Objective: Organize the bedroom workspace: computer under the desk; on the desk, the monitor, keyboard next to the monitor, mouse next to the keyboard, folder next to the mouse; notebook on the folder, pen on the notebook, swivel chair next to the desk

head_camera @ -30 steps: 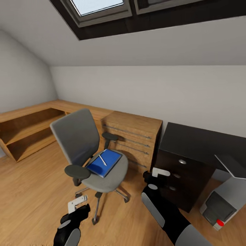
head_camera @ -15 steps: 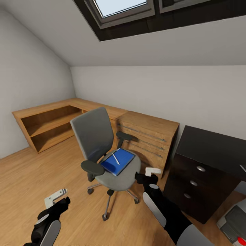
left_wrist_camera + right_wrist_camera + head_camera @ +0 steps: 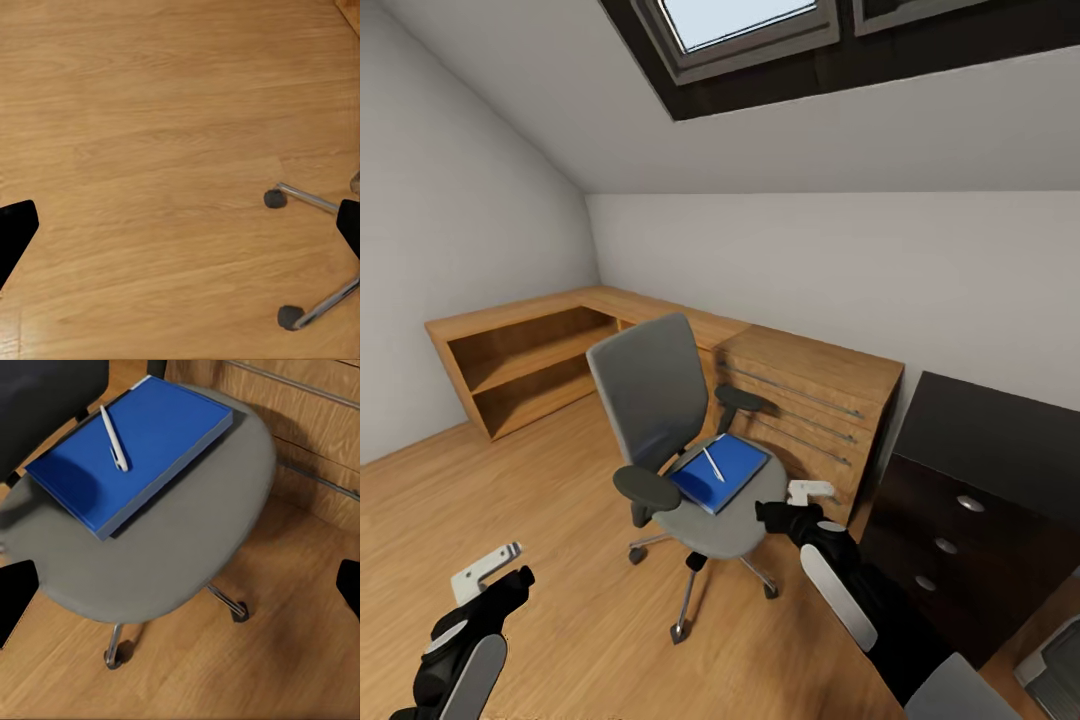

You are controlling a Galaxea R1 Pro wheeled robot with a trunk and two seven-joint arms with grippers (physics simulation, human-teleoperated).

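Observation:
The grey swivel chair (image 3: 660, 400) stands on the wooden floor in front of a wooden drawer cabinet. A flat blue folder (image 3: 722, 472) lies on its seat with a white pen (image 3: 713, 464) on top; I cannot tell whether a notebook is part of that blue stack. My right gripper (image 3: 800, 505) hovers open just right of the seat, and its wrist view looks down on the folder (image 3: 131, 442), the pen (image 3: 114, 436) and the seat (image 3: 187, 547). My left gripper (image 3: 485, 575) is open, low over bare floor. A grey corner of the computer (image 3: 1060, 660) peeks in at the bottom right.
A dark desk unit with drawers (image 3: 970, 470) stands to the right of the wooden drawer cabinet (image 3: 810, 400). A low wooden shelf (image 3: 525, 360) runs along the left wall. The chair's legs and casters (image 3: 276, 198) show in the left wrist view. A sloped ceiling with a skylight hangs overhead.
The whole picture has shifted: the camera turned left, so chair and shelf sit further right and the computer has nearly left the frame. My left gripper shows slightly higher and further left.

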